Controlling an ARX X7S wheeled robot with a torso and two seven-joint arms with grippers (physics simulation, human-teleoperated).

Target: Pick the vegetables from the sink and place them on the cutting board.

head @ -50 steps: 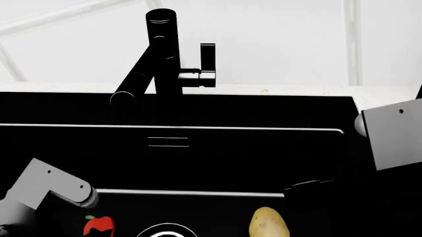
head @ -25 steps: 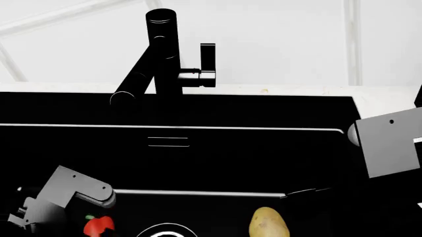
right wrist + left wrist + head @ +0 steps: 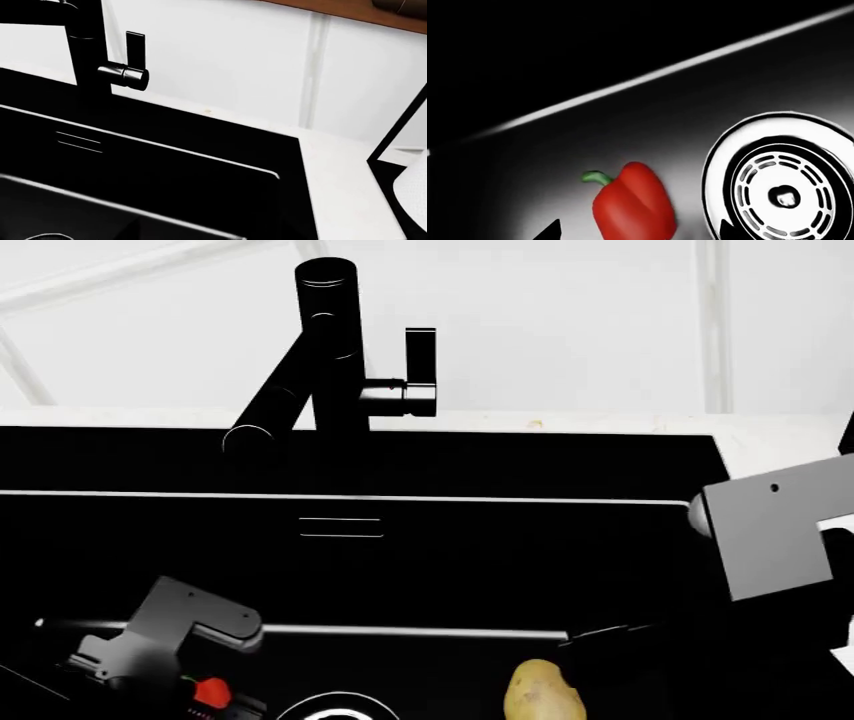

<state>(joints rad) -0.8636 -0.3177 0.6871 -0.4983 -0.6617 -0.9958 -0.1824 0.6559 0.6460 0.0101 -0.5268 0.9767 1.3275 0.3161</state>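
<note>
The red bell pepper (image 3: 634, 205) lies on the floor of the black sink (image 3: 400, 560), beside the round drain (image 3: 784, 190). My left gripper (image 3: 639, 236) is open, with a dark fingertip (image 3: 550, 232) on either side of the pepper and not closed on it. In the head view the left arm (image 3: 174, 630) covers most of the pepper (image 3: 210, 692). The tan potato (image 3: 543, 692) lies to the right of the drain. My right arm (image 3: 774, 525) hangs over the sink's right side, and its jaws are lost against the black basin. The cutting board is out of view.
A black faucet (image 3: 327, 350) with a side handle (image 3: 420, 370) stands behind the basin. White counter (image 3: 347, 170) runs along the sink's right edge. A paper towel roll (image 3: 413, 195) in a black holder stands on it.
My left arm has moved right and down over the pepper, now hiding most of it in the head view. My right arm has shifted slightly left.
</note>
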